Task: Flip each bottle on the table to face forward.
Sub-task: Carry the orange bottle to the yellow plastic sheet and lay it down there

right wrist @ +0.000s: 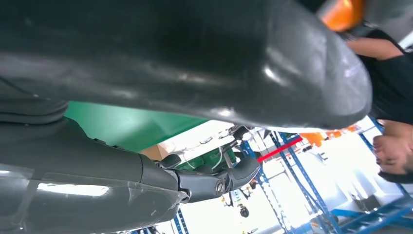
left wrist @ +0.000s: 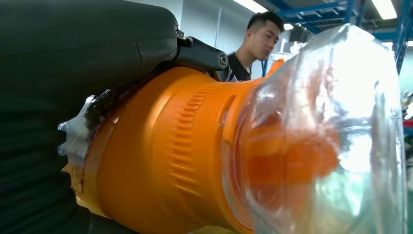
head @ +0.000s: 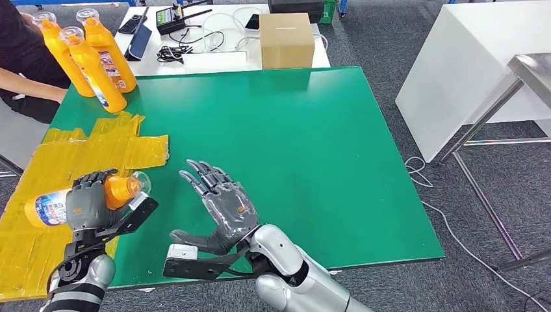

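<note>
Green table (head: 312,149) with yellow taped patch (head: 97,146), left hand (head: 88,205) fingers around orange bottle (head: 120,190), right hand (head: 224,205) fingers spread, grey carpet (head: 383,39) beyond.

My left hand (head: 88,203) is low on my left, its fingers (head: 91,181) curled round the body of an orange bottle (head: 120,189) that lies sideways in the grip, cap pointing toward my right. My right hand (head: 217,211) is raised beside it, palm turned down, fingers (head: 203,174) spread and straight, thumb stuck out, holding nothing. Both silver forearms come in from below.
</note>
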